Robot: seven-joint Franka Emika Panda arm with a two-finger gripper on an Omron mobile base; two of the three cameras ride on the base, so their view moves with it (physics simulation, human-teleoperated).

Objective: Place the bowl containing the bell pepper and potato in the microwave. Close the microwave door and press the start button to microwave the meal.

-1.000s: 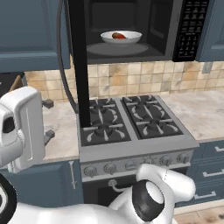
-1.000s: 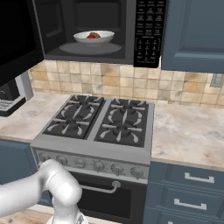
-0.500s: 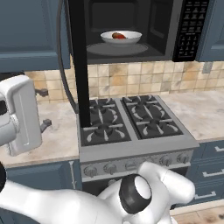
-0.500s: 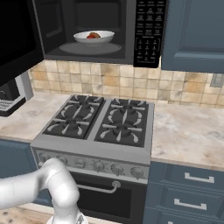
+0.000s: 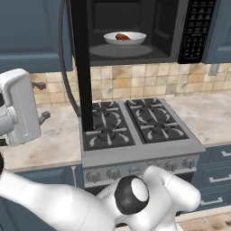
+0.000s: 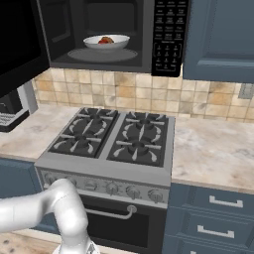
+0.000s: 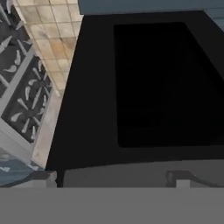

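Observation:
The black microwave [image 5: 135,27] [image 6: 114,30] hangs above the stove with its cavity exposed. Inside sits the white bowl [image 5: 135,39] [image 6: 116,42], holding the red bell pepper [image 5: 123,38] [image 6: 105,40]; the potato [image 5: 118,35] is a brownish bit just behind the pepper. The microwave door [image 5: 83,67] [image 6: 20,44] [image 7: 144,87] stands swung out to the left, seen edge-on in the left base view. My gripper [image 5: 41,101] [image 7: 113,178] hovers over the left counter, left of the door and apart from it, open and holding nothing. The keypad strip [image 5: 196,27] [image 6: 166,34] is on the microwave's right side.
A gas stove [image 5: 135,126] [image 6: 114,139] with knobs and an oven handle [image 6: 111,213] sits under the microwave. Marble counters [image 5: 49,140] [image 6: 213,149] flank it. A dark appliance [image 6: 10,111] stands on the left counter. Blue cabinets [image 6: 223,34] and drawers [image 6: 213,218] are on the right.
My hand has risen and drifted slightly left beside the open door, and the elbow has swung left. Bowl and door have not moved.

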